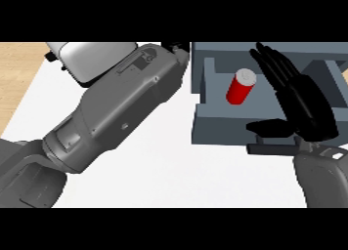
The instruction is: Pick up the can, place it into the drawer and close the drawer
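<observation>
Your red can (240,88), with its pale top end pointing up and away, lies inside the open grey drawer (228,128), in the left part of its compartment, close to the left wall and tilted slightly so the top leans right. You can see the drawer pulled out toward the robot, its front wall a broad grey panel at the near side and a dark handle (272,148) jutting from that panel on the right. Just beside the can, to its right and not touching it, your right hand (301,102) hangs over the drawer with its fingers straight and held together, pointing away from the robot, and its thumb (269,128) spread out to the left over the front wall; it grips nothing, so read it as released. Its grey forearm (326,177) comes up from the lower right edge. On the other side, the left forearm (112,114) crosses the white counter (191,171) diagonally from lower left toward the drawer's upper left corner. You cannot tell the state of the left hand, since it is hidden past the end of that forearm. Wooden surface (14,73) shows at the far left beyond the counter.
</observation>
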You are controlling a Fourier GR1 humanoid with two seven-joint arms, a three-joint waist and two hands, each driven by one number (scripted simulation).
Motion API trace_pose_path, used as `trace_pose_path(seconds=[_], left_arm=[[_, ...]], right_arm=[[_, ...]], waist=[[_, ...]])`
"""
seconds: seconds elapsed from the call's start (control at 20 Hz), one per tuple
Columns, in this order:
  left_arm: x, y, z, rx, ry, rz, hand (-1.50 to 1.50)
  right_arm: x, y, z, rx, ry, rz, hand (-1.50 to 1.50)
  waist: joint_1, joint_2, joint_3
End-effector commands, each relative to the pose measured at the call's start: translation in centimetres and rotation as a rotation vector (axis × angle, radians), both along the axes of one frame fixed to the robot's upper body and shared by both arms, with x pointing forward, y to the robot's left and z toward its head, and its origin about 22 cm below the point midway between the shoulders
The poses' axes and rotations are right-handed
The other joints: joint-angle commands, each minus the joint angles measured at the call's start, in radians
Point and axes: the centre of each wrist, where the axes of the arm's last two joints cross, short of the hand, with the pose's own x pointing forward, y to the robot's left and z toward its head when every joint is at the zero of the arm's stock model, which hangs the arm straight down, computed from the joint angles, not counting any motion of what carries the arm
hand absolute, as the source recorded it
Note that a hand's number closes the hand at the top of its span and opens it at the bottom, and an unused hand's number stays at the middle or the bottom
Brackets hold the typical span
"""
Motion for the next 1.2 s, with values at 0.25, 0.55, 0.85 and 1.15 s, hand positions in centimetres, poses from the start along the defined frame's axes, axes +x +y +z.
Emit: trace_pose_path(seconds=[0.25, 0.55, 0.85, 1.15], left_arm=[[-0.5, 2.0, 0.2, 0.023, 0.003, 0.033, -1.5], [-0.4, 5.8, -0.3, 0.02, 0.011, 0.034, -1.5], [-0.9, 7.2, 0.0, 0.015, 0.024, 0.047, -1.5], [-1.2, 8.1, 1.8, 0.01, 0.009, 0.052, -1.5]], right_arm=[[6.0, 1.9, -4.8, -0.185, 0.025, -0.088, -1.5], [8.3, 2.9, -8.6, -0.225, 0.023, -0.125, -1.5], [9.7, 1.9, -11.1, -0.281, -0.001, -0.2, -1.5], [11.3, 1.3, -10.7, -0.278, -0.049, -0.236, -1.5]], waist=[[0.012, -0.001, 0.001], [0.013, 0.002, 0.001], [0.019, 0.009, 0.002], [0.026, 0.013, 0.002]])
